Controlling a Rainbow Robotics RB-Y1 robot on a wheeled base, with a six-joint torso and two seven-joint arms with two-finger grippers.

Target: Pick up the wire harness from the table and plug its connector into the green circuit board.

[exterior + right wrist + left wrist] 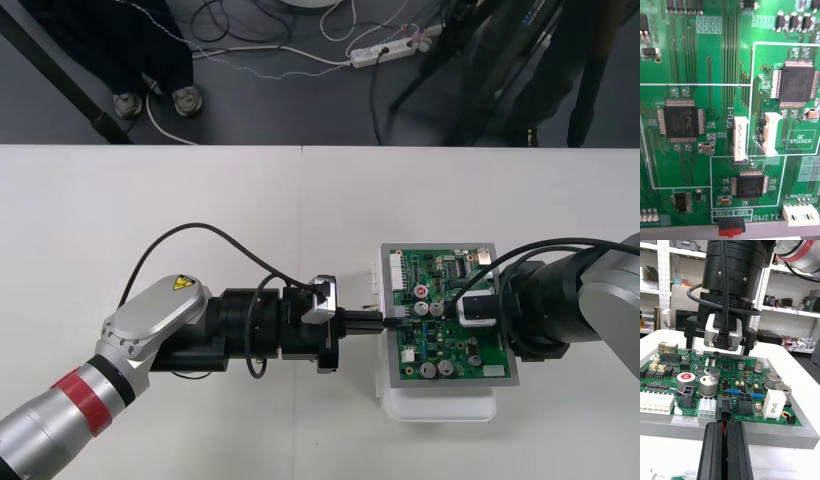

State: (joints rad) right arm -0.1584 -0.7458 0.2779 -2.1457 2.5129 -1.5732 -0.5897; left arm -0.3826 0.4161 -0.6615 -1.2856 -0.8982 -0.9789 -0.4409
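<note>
Front view, step: I judge this to be the insertion stage. The left gripper reaches from the left across the table to the left edge of the green circuit board, which sits on its white base.
Front view, right arm: the right gripper comes in from the right and hangs over the board's right part. It is open.
Right wrist view, board: a close look straight down on chips, traces and white headers.
Left wrist view, grip: the left arm's fingers stand narrow, close together, pinching the black plug of the wire harness.
Left wrist view, plug: it meets the board's near edge between a white connector and a black connector. I cannot tell whether it is fully home.
Next move: probably letting go of the plug.
</note>
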